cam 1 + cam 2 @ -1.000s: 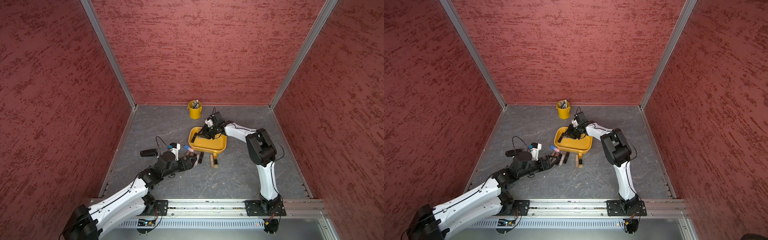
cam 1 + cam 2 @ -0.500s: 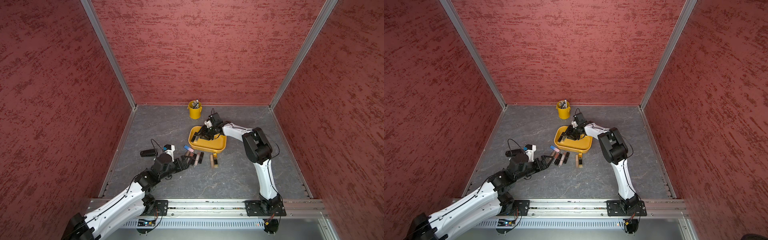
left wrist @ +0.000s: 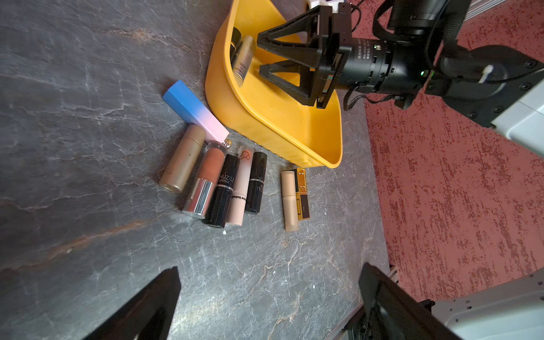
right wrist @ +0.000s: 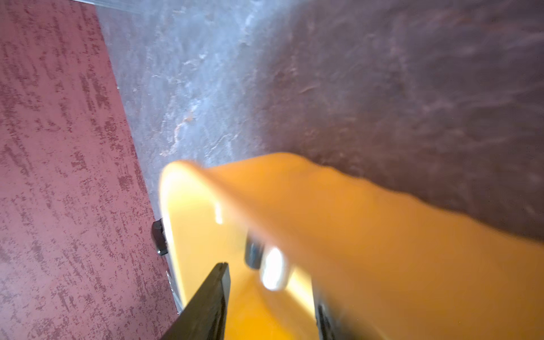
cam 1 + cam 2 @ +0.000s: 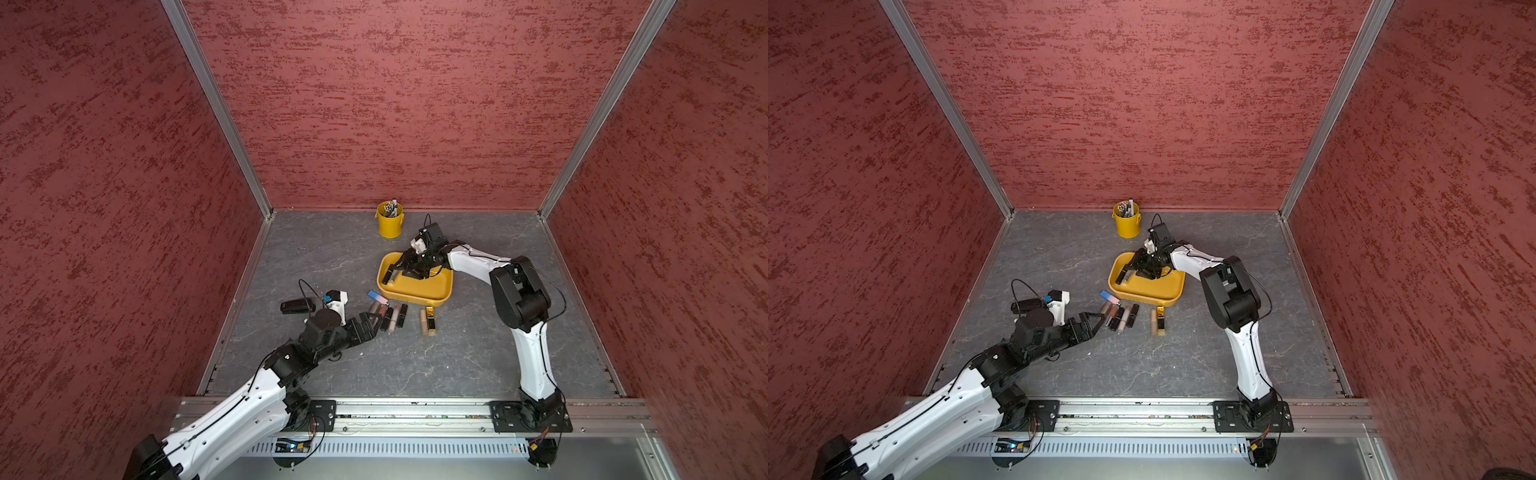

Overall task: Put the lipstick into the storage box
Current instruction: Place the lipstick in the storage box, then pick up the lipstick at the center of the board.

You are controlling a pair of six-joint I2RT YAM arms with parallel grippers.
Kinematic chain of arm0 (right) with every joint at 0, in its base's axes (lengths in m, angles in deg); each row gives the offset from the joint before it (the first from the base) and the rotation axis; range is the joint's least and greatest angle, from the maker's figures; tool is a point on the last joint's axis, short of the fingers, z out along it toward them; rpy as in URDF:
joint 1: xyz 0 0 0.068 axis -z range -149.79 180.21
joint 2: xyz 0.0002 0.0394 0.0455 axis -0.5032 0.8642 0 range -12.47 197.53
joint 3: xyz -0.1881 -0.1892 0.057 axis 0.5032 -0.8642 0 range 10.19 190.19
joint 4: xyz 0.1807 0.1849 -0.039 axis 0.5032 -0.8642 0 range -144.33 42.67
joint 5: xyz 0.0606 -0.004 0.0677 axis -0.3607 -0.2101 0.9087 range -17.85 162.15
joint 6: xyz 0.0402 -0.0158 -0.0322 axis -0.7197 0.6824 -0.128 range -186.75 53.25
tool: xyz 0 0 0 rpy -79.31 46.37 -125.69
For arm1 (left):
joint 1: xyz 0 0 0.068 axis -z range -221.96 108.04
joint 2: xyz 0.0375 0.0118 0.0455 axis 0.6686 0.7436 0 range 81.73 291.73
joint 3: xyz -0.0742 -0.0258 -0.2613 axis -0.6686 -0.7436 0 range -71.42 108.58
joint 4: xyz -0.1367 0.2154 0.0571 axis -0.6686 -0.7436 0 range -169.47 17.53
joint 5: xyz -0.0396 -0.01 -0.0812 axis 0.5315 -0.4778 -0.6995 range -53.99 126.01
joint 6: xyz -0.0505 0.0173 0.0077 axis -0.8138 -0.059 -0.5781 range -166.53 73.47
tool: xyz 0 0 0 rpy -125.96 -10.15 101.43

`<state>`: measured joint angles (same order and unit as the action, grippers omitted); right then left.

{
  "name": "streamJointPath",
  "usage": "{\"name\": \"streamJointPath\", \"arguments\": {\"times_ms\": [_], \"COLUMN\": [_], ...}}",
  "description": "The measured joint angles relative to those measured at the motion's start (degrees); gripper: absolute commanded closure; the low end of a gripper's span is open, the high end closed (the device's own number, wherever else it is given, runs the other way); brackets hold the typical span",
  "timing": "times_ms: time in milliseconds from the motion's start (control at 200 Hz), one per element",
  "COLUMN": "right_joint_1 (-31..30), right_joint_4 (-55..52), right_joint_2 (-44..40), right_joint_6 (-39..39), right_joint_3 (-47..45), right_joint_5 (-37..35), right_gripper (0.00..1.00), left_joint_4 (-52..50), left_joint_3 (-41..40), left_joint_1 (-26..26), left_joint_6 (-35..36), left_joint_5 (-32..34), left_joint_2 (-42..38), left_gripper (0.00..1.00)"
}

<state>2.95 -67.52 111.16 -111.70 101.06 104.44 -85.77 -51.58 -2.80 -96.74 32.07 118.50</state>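
Both apart: right pincer (image 3: 260, 54) inside storage box (image 5: 419, 289) rim, left pincer (image 3: 269, 268) near lipsticks (image 3: 226, 182).

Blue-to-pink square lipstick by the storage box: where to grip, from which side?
Probably the blue half of the blue-to-pink lipstick, from straight above, jaws closing across its long flat sides. It lies flat with that end free; the pink end is crowded by the tan tube and sits close to the storage box wall.
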Motion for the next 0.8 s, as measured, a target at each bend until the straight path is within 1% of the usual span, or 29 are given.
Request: {"name": "streamJointPath", "arguments": {"times_ms": [185,426,536,676,802], "right_joint_1": [0.0,0.0,0.0,0.0,0.0], "right_joint_4": [-1.1,-3.2,-4.8,-7.8,-11.3], "right_joint_2": [-8.9,-18.5,-23.6,-31.0,-37.5], "right_joint_6": [2.2,4.5,6.0,8.5,11.0], "right_joint_3": [-3.6,-11.6,-15.6,-20.2,-24.4], "right_joint_5": [-1.6,-3.6,-5.6,-8.5,-11.3], "right_gripper": [0.49,0.48,0.48,0.47,0.46], "left_joint_4": [-0.6,1.4,4.0,6.2,10.1], "left_joint_3": [0.0,0.0,0.4,3.3,5.0], "left_joint_1": [0.0,0.0,0.0,0.2,1.6], "left_joint_6": [0.9,3.2,5.2,7.5,8.3], "left_joint_5": [0.0,-1.8,-3.5,-5.0,-5.2], "left_joint_2": [-1.6,-0.1,3.6,10.9,15.8], "left_gripper": [0.0,0.0,0.0,0.0,0.0]}}
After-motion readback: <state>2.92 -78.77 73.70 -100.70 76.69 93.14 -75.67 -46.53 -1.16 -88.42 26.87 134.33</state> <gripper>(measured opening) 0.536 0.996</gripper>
